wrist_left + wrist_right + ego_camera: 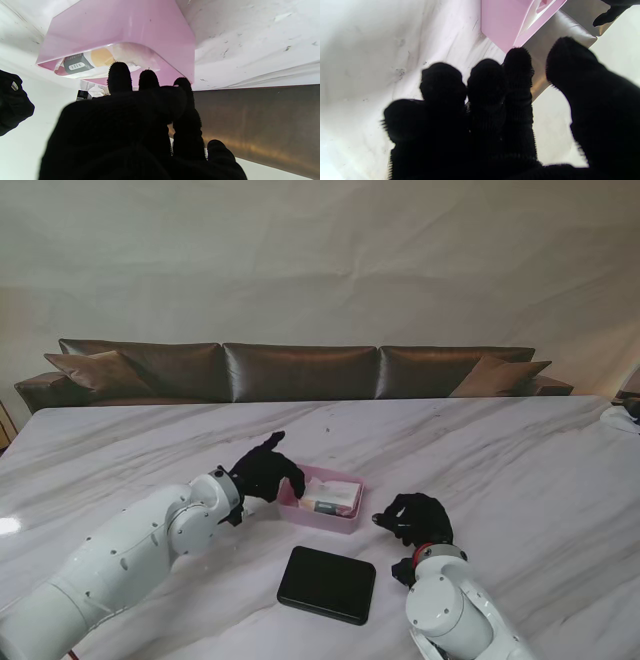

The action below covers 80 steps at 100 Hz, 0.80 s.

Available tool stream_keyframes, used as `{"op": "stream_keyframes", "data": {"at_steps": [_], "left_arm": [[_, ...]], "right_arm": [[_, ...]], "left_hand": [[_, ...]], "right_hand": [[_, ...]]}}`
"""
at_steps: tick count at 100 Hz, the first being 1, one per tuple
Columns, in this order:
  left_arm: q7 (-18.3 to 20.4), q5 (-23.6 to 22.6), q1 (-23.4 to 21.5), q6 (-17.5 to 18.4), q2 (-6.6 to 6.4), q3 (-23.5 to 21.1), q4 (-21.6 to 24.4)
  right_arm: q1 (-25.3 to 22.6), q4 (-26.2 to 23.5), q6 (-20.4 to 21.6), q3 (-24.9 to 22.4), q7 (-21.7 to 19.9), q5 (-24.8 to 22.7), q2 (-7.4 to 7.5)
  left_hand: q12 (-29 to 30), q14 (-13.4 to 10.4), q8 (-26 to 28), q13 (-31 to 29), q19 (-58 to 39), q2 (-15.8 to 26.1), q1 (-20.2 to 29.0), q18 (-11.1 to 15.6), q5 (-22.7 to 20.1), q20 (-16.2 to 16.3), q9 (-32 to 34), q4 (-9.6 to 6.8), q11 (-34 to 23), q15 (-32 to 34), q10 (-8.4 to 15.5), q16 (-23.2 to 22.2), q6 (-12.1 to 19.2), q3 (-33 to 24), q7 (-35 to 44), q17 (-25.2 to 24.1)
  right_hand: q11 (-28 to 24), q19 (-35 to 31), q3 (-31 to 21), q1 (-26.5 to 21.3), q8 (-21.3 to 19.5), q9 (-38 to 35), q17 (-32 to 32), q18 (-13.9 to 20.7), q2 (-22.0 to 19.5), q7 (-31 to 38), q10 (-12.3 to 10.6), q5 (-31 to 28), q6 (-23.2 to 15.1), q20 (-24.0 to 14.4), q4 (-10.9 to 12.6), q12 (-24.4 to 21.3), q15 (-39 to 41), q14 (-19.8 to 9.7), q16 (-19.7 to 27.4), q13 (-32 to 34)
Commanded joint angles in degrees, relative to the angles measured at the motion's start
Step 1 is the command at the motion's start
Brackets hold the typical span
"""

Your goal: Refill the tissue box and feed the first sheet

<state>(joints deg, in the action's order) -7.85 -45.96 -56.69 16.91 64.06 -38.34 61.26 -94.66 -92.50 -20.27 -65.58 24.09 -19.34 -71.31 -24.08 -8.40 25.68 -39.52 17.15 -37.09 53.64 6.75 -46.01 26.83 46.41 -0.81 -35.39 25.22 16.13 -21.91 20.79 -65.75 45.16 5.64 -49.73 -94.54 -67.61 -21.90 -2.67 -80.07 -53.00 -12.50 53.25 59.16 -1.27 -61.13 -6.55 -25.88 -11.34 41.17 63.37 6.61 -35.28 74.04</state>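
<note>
A pink open tissue box sits mid-table with a wrapped tissue pack lying inside it. The left wrist view shows the box's pink wall and the pack in its opening. My left hand hovers at the box's left end, its fingertips by the rim, holding nothing. My right hand hovers just right of the box, fingers loosely curled and empty, with the box corner ahead of them. A black lid lies flat, nearer to me than the box.
The white marble table stretches wide on all sides. A brown leather sofa stands beyond its far edge. A small pale object sits at the far right edge.
</note>
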Motion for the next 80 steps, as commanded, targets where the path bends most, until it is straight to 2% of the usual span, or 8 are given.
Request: {"op": "stream_keyframes", "data": {"at_steps": [1,9,19,36,48,64,72,80], "left_arm": [[1.9,-0.8,-0.1,-0.4,-0.6,-0.3,1.6],[2.3,-1.8,-0.5,-0.5,-0.97,-0.9,2.5],[1.5,-3.3,-1.0,-0.2,-1.27,-1.3,2.6],[-2.5,-4.1,-0.2,0.7,-0.95,0.1,-0.4],[-4.5,-4.6,0.5,1.1,-0.77,1.1,-1.9],[-8.3,-4.9,2.0,2.0,-0.15,3.1,-4.7],[-11.7,-5.2,2.6,2.3,0.36,4.1,-6.3],[-13.0,-5.8,3.2,2.4,0.45,4.9,-6.8]], "right_arm": [[-0.1,0.1,0.3,0.1,-0.7,0.2,-0.27],[0.0,0.2,0.4,0.1,-0.6,0.3,-0.31],[0.0,0.3,0.7,0.2,-0.6,0.4,-0.31],[0.2,0.7,1.0,0.3,-0.5,1.0,-0.41],[0.3,0.8,1.0,0.4,-0.7,1.2,-0.41],[0.3,0.8,0.9,0.4,-0.8,1.2,-0.38],[0.3,0.8,0.9,0.3,-0.9,1.3,-0.38],[0.3,0.9,0.8,0.3,-0.9,1.3,-0.37]], "left_hand": [[0.5,-0.7,0.8,-1.2,-73.9,0.6,1.9,2.9,1.2,0.2,-0.8,-2.38,0.6,-0.3,2.8,-0.2,3.1,-2.9,0.5,-0.6],[0.5,-0.5,0.8,-1.2,-74.5,0.8,1.6,3.1,1.1,0.5,-0.6,-2.38,0.5,-0.2,2.8,-0.3,3.0,-2.3,0.5,0.1],[0.5,-0.5,0.9,-1.2,-75.1,0.6,-0.4,3.2,1.0,0.8,-0.5,-1.37,0.5,0.0,2.7,-0.3,2.9,-0.4,0.6,0.5],[0.4,-0.9,1.1,-1.5,-75.0,-1.2,-2.7,3.6,0.6,0.8,-0.2,0.11,0.3,0.3,3.1,-0.2,3.5,-0.6,1.0,0.5],[0.3,-1.2,1.4,-1.8,-74.8,-2.4,-2.7,5.0,-0.1,0.7,0.3,0.73,-0.1,0.4,3.7,-0.1,3.9,-1.4,1.7,0.6],[0.0,-2.1,1.9,-2.5,-74.5,-4.0,-2.5,7.1,-1.7,0.4,1.3,1.02,-0.7,0.4,4.5,0.2,4.7,-2.3,3.0,1.0],[0.0,-2.2,2.0,-2.6,-74.7,-5.2,-2.7,7.3,-1.9,0.4,1.5,1.17,-0.8,0.4,4.8,0.4,4.8,-2.4,3.3,1.7],[-0.1,-2.5,2.1,-2.9,-74.7,-5.7,-2.8,7.4,-2.3,0.4,1.7,1.29,-1.0,0.5,5.1,0.4,5.1,-2.6,3.6,1.8]], "right_hand": [[0.0,-1.0,0.4,0.5,-0.3,-2.8,-0.6,1.7,-0.5,1.2,-0.1,-0.7,-0.6,-1.0,0.7,1.0,1.4,1.0,-0.7,1.0],[0.0,-1.0,0.5,0.5,-0.3,-2.8,-0.6,1.7,-0.5,1.2,-0.1,-0.8,-0.6,-1.0,0.7,1.0,1.3,1.0,-0.7,1.0],[0.0,-1.0,0.5,0.6,-0.3,-2.9,-0.6,1.7,-0.6,1.2,-0.1,-0.8,-0.6,-1.0,0.8,1.1,1.4,1.0,-0.7,1.0],[-0.1,-1.1,0.5,0.6,-0.3,-2.9,-0.7,1.9,-0.7,1.3,-0.1,-0.9,-0.5,-1.0,0.8,1.1,1.5,1.0,-0.7,1.0],[-0.2,-1.1,0.5,0.5,-0.3,-2.9,-0.7,1.9,-0.7,1.3,-0.1,-1.0,-0.6,-1.0,0.8,1.1,1.5,1.0,-0.7,1.0],[-0.3,-1.1,0.6,0.5,-0.3,-3.0,-0.7,1.9,-0.7,1.3,-0.1,-1.0,-0.5,-1.0,0.8,1.2,1.5,1.0,-0.7,1.0],[-0.3,-1.1,0.6,0.6,-0.3,-3.0,-0.7,1.9,-0.7,1.3,-0.1,-1.0,-0.4,-1.0,0.8,1.2,1.5,1.0,-0.7,1.0],[-0.4,-1.1,0.6,0.6,-0.3,-3.0,-0.7,1.9,-0.8,1.3,0.0,-1.1,-0.4,-1.0,0.8,1.2,1.5,1.0,-0.7,1.0]]}}
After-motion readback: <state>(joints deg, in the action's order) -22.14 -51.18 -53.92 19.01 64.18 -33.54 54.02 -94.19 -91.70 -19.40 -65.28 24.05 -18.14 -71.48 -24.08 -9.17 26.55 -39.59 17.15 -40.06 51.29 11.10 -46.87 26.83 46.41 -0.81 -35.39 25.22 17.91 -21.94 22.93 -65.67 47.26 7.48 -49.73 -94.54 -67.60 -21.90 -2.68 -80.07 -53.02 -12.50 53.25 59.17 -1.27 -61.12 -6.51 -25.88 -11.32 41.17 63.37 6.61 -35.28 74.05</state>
